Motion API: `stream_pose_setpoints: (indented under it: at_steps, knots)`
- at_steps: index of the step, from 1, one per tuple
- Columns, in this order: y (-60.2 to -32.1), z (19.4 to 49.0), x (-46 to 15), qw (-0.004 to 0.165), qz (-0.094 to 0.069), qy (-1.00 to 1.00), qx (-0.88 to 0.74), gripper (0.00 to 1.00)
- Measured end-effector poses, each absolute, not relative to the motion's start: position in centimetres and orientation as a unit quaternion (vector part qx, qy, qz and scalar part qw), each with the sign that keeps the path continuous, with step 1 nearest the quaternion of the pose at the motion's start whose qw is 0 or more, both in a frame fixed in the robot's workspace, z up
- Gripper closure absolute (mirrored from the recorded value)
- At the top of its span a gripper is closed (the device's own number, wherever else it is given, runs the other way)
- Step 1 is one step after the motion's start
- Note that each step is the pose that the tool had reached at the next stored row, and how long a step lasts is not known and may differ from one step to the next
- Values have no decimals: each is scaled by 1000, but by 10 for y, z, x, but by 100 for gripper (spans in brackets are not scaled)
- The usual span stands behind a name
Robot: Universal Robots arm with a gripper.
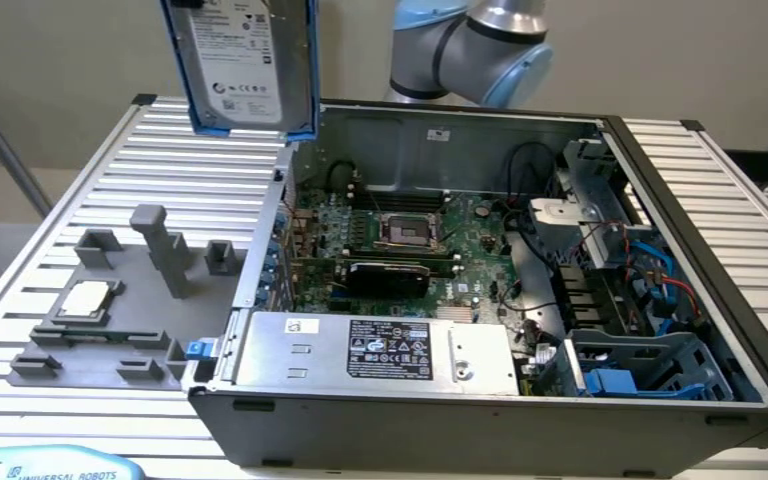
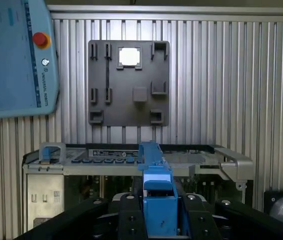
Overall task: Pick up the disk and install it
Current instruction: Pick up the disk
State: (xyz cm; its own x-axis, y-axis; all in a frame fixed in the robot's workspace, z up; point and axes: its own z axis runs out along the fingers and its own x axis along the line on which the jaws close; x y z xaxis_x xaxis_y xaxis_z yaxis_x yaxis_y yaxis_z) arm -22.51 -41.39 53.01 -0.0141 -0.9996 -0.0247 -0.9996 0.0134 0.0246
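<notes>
1. The disk (image 1: 241, 65) is a flat rectangular silver-grey metal hard drive with a white printed label, framed by a bright blue plastic carrier. It hangs upright in the air, over or just beside the wall of the open dark computer case (image 1: 491, 420) on the exterior view's left; I cannot tell which.
2. The claw (image 2: 159, 212) is closed on the disk. In the wrist view its black fingers (image 2: 129, 217) press on either side of the blue carrier's edge.
3. By my judgement the disk is stiff and fairly heavy for its size, and its smooth metal faces could slip. The plastic carrier is the safer place to hold, and a drive is fragile inside, so knocks matter.
4. Inside the case lie a green motherboard (image 1: 398, 240) and a large silver power-supply box with a black label (image 1: 384, 350). There are also loose blue and black cables (image 1: 651, 275) and a blue plastic drive cage (image 1: 638, 370) at the near corner on the exterior view's right.
5. The cables and the case walls look likeliest to snag the hanging carrier.
6. On the ribbed aluminium bench (image 1: 157, 150) beside the case sits a dark grey fixture plate (image 1: 131, 320) carrying a small square silver chip (image 1: 84, 300). A light blue teach pendant (image 2: 14, 55) lies near.
</notes>
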Motion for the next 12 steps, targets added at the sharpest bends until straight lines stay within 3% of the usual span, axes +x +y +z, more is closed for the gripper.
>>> stream_pose_setpoints:
  at_steps: [12]
  knots:
    - [-438, 523, -182, 3, 15, 712, -702, 67]
